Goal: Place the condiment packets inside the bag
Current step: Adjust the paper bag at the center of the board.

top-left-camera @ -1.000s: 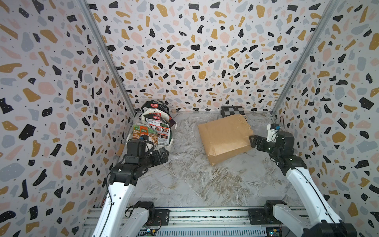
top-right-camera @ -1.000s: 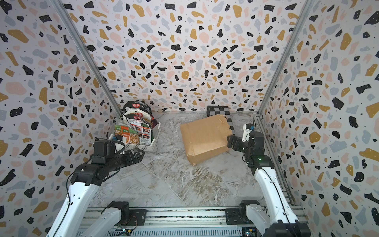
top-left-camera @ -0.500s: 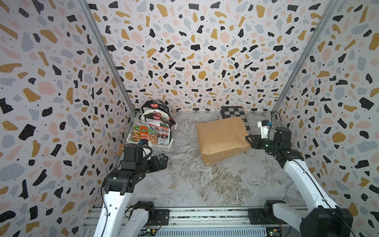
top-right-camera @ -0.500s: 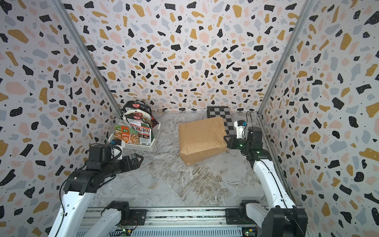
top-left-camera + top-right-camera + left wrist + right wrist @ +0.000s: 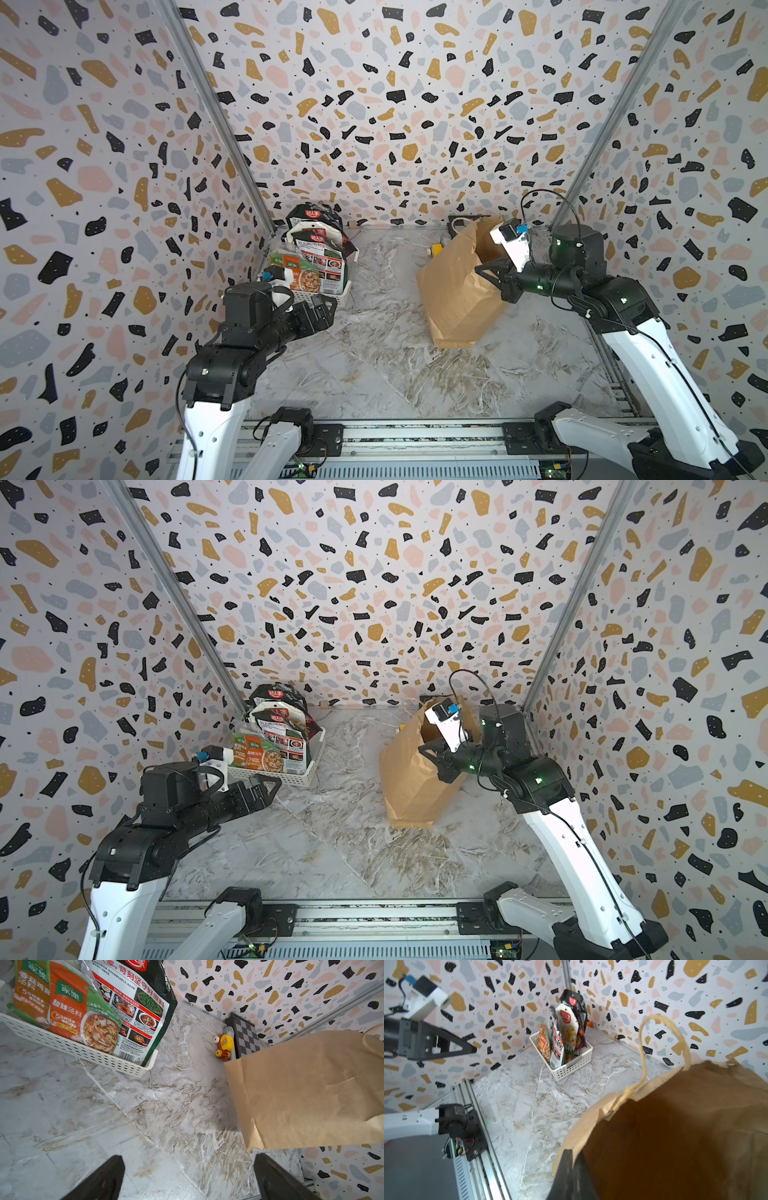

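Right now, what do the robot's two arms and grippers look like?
The left arm and the right arm have white tube links and black joints; green lights glow on the right one. The left gripper and the right gripper are black with triangular fingers. A white camera block with a blue connector and thin black cables sits on each wrist.

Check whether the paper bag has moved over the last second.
Yes. The right gripper has raised the bag from flat to upright; its top now covers most of the checkerboard behind.
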